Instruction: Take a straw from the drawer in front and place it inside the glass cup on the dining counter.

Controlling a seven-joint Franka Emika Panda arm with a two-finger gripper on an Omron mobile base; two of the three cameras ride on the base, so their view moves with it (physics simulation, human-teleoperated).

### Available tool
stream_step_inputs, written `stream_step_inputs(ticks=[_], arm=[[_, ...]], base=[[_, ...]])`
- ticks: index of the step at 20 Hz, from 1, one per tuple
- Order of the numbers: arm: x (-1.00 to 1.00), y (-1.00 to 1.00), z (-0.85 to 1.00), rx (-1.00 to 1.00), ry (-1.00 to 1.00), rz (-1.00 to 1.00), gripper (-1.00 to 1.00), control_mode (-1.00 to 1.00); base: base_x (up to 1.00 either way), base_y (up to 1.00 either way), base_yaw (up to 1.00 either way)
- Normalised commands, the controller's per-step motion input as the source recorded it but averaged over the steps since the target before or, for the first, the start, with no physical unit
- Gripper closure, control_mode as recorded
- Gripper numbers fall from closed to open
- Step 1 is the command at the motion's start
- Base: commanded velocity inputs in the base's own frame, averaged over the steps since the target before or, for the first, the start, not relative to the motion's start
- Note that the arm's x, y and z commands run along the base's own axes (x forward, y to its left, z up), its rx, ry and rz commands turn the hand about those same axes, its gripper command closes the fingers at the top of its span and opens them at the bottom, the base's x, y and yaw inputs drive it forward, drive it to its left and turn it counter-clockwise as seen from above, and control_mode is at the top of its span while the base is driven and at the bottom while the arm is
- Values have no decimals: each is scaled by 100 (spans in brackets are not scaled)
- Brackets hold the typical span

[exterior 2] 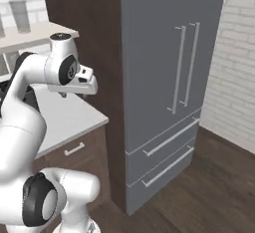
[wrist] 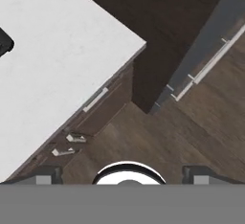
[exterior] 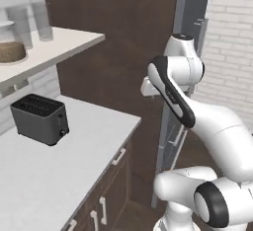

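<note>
Hand view looks straight down, jaws wide, over the floor by the counter

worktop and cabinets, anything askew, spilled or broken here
Nothing stands out. The toaster sits upright on the white worktop, the drawer under its edge is shut, and the fridge doors are closed. No spills show.

A black slotted toaster (exterior: 40, 118) sits on the white bench (exterior: 59, 175) over dark brown cabinets. Beside it stands a tall grey fridge (exterior 2: 164, 77) with 2 vertical handles, on a dark wood plank floor (exterior 2: 209, 187).
</note>
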Motion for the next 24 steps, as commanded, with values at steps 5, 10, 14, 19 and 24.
stream_step_inputs(ticks=[5,10,14,19,24], arm=[[0,0,0,0,0,0,-100,100],[0,0,0,0,0,0,-100,100],[0,0,0,0,0,0,-100,100],[0,10,2,9,0,-9,-100,-100],[-3,-48,0,41,0,-12,-100,-100]], base=[[-39,77,-33],[-2,70,-26],[8,58,-28],[0,41,-17],[0,0,0]])
